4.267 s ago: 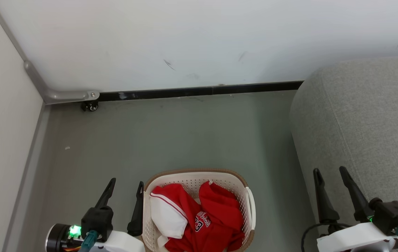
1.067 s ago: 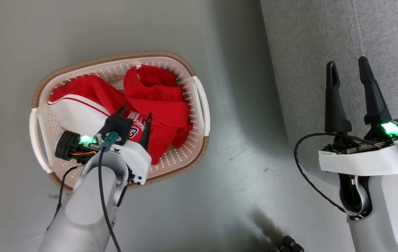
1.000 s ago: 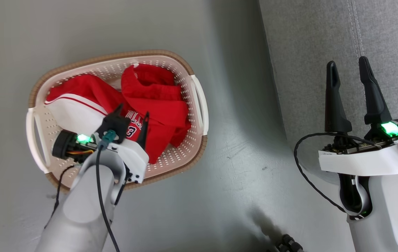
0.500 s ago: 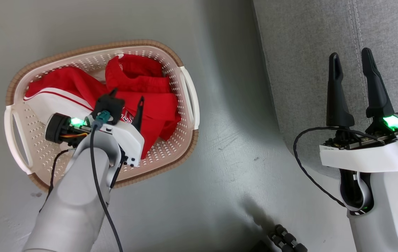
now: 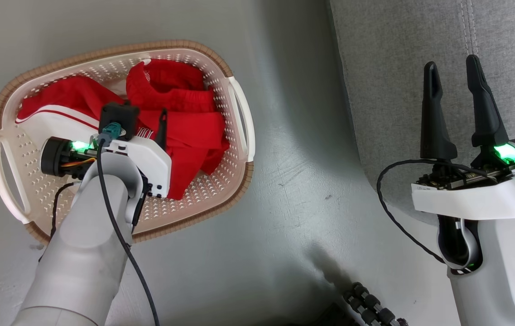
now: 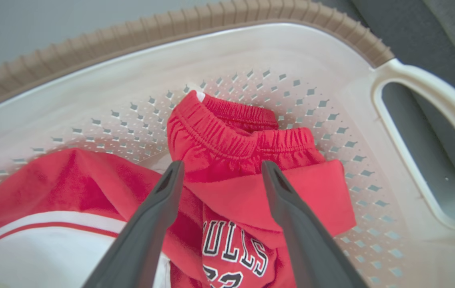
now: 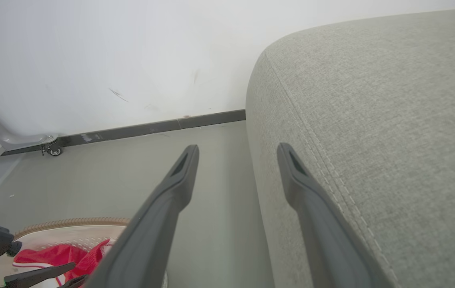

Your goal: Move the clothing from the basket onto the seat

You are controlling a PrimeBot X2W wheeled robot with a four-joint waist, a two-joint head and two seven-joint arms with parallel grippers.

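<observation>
Head view: left arm [image 5: 89, 226] covers the near-left rim of the basket [image 5: 103, 50] and the middle of the clothing [image 5: 185, 131]. We see one finger [image 5: 162, 129] of the left gripper [image 6: 222, 165]; the other sits behind its wrist block [image 5: 119, 115]. Left wrist view: number [image 6: 221, 277] on the clothing is cut by the bottom edge, and the start of the lettering [image 6: 235, 248] is tucked under a fold. Seat [image 5: 388, 68] runs off far and right. Ribbed dark thing [image 5: 368, 305] at near edge: we can't tell what.

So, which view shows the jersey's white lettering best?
Left wrist view: the lettering reads clearly between the left gripper's open fingers. In the head view that gripper covers most of it; the right wrist view is too far.
</observation>
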